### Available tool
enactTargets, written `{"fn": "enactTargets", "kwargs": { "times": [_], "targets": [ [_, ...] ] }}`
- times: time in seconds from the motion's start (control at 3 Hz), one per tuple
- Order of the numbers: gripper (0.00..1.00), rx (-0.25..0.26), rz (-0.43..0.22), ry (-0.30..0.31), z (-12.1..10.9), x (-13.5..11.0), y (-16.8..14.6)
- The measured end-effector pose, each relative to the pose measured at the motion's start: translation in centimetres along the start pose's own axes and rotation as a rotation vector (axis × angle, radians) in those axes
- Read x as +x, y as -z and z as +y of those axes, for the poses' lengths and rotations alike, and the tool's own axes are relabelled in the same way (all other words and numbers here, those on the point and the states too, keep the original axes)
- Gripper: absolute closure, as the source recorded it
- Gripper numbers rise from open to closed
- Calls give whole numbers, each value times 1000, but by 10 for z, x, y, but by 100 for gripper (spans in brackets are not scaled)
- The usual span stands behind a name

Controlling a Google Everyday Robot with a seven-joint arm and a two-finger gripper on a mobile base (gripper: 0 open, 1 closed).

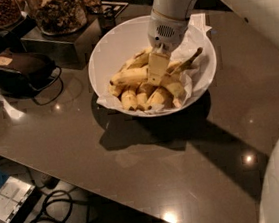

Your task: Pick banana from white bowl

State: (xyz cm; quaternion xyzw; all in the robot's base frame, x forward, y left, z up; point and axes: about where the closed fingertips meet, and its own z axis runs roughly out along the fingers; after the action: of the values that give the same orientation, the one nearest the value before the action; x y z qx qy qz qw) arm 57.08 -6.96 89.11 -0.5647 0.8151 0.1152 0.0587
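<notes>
- claw (158, 70) is down inside the white bowl (101, 50), which sits by the far edge of the worktop (151, 167); its tip is in the fruit pile
- claw is shut; can't tell whether it has hold of anything
- banana (128, 76) lies across the bowl's middle, right end at the claw, resting on smaller bananas (145, 96)
- risk: the pile is tight, so the claw may have closed on a slim neighbour, or on two at once
- risk: a grip near one end could let the banana pivot and slip on lift
- risk: paper liner (193, 32) snags and drags up, tipping the bowl
</notes>
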Motion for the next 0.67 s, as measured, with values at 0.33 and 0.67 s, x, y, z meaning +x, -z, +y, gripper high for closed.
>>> {"fn": "enactTargets", "kwargs": {
  "times": [0.33,0.67],
  "targets": [
    [100,38,-27,17,4,-3,9],
    [100,80,-41,57,28,-8,28]
  ]
}}
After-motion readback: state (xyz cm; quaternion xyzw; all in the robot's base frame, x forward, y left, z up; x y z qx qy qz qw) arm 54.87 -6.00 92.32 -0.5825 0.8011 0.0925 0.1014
